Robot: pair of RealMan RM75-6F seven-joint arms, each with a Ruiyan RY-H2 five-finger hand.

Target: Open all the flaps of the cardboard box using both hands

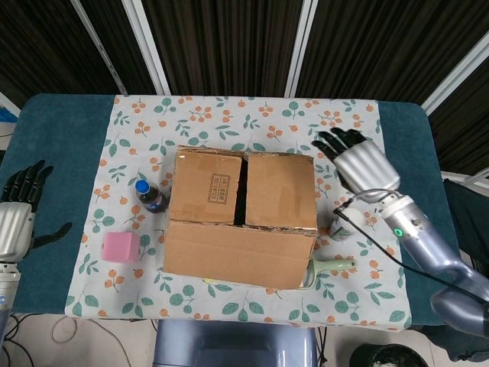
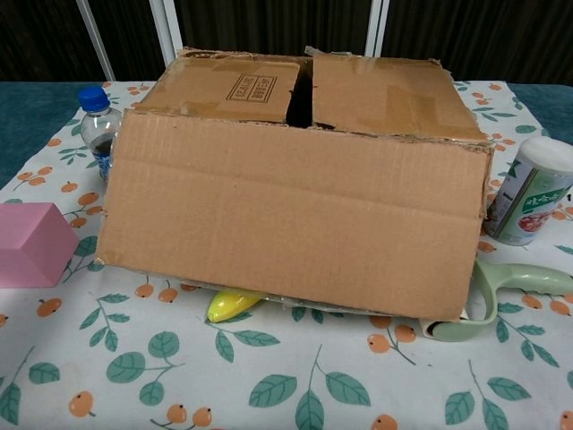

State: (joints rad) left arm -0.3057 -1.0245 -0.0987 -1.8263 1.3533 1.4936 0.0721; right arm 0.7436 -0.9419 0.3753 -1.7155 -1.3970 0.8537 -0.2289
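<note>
The cardboard box (image 1: pixel 241 210) (image 2: pixel 295 179) stands mid-table. Its near long flap (image 1: pixel 237 254) (image 2: pixel 291 228) is folded out and hangs toward me. The two short top flaps (image 1: pixel 205 186) (image 1: pixel 280 189) lie flat over the opening with a dark gap between them. My right hand (image 1: pixel 357 162) hovers with fingers spread just right of the box's far right corner, above the white can, holding nothing. My left hand (image 1: pixel 17 218) is over the table's teal left end, fingers apart, empty. Neither hand shows in the chest view.
A blue-capped bottle (image 1: pixel 150 196) (image 2: pixel 97 125) stands left of the box, a pink block (image 1: pixel 121 246) (image 2: pixel 29 244) in front of it. A white can (image 2: pixel 533 191) stands to the right; a green-handled tool (image 1: pixel 330 266) (image 2: pixel 501 291) and a yellow object (image 2: pixel 231 305) lie by the near flap.
</note>
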